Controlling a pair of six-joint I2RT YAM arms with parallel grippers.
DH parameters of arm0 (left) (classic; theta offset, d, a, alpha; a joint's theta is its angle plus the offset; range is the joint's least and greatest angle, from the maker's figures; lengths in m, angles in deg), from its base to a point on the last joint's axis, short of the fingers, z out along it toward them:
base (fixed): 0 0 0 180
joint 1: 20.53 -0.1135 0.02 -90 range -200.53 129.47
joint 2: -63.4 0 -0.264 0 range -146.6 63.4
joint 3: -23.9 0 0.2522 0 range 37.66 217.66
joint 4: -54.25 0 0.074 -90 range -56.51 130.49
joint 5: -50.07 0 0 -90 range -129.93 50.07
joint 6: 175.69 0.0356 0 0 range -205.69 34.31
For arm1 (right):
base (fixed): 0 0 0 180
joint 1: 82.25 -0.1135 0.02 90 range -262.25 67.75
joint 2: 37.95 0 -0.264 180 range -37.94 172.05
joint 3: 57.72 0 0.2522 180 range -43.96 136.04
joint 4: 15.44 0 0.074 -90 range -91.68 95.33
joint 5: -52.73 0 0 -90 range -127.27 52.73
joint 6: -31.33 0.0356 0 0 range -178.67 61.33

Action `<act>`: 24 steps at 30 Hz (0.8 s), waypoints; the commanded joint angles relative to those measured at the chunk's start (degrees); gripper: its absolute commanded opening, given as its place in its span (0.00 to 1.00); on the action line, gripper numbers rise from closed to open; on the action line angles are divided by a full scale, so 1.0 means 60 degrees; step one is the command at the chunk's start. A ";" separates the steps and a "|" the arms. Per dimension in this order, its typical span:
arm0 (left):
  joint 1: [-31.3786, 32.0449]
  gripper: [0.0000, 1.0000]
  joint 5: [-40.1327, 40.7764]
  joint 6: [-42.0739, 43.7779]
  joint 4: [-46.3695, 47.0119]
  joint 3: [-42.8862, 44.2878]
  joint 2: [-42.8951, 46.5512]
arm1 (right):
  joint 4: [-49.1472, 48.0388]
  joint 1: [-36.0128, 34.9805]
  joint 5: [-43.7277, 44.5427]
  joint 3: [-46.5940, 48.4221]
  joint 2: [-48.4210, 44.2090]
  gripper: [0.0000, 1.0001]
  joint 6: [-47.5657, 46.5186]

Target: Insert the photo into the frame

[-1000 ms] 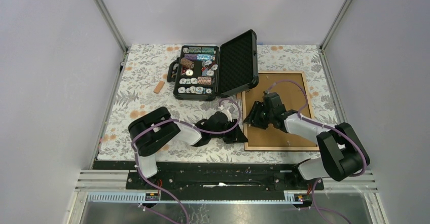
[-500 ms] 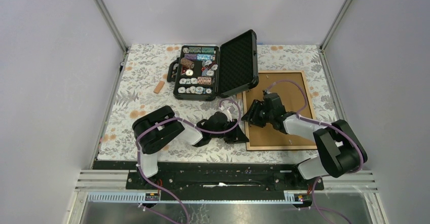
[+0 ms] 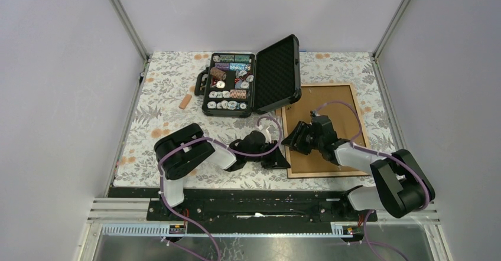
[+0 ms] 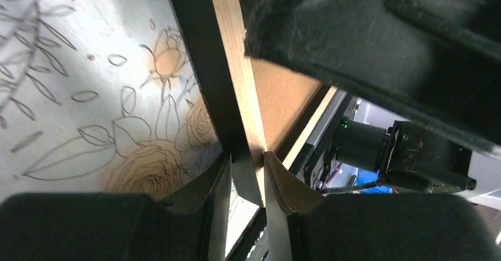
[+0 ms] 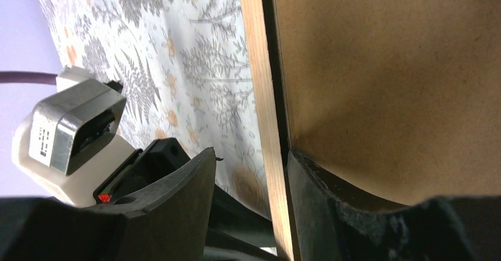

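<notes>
The frame [image 3: 324,94] lies back side up at the right of the table, with a light wood rim and a brown backing board [image 5: 384,66]. My left gripper [image 3: 277,158] is shut on the rim at the frame's near-left corner; its fingertips [image 4: 277,178] pinch the black side and the wood strip [image 4: 230,48]. My right gripper [image 3: 293,140] is open astride the left rim [image 5: 260,66], with one finger on the backing board and the other over the tablecloth. The photo is not in view.
An open black case of poker chips [image 3: 236,87] stands just beyond the frame's far-left corner, its lid [image 3: 276,75] raised. A small orange-brown piece [image 3: 185,101] lies left of the case. A floral cloth [image 3: 159,125] covers the table, with metal posts at the back corners.
My right gripper has slid a little nearer along the frame's left rim, and the frame's near end has shifted slightly right. The left gripper has kept its hold.
</notes>
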 commanded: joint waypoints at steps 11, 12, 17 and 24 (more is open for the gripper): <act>0.0065 0.29 0.0204 0.0401 -0.0800 -0.0338 0.0333 | 0.4140 -0.0207 0.0332 0.1586 -0.0845 0.78 -0.1629; 0.0062 0.29 0.0216 0.0426 -0.0858 -0.0354 0.0390 | 0.4396 -0.0210 0.0690 0.1874 -0.1028 0.81 -0.1853; 0.0107 0.29 0.0181 0.0533 -0.1018 -0.0395 0.0552 | 0.4441 -0.0086 0.2302 0.2311 -0.1744 0.93 -0.2834; 0.0473 0.30 -0.0268 0.0362 -0.0799 0.0361 -0.0376 | 0.1982 0.1279 0.1389 0.0905 -0.2127 0.95 -0.1043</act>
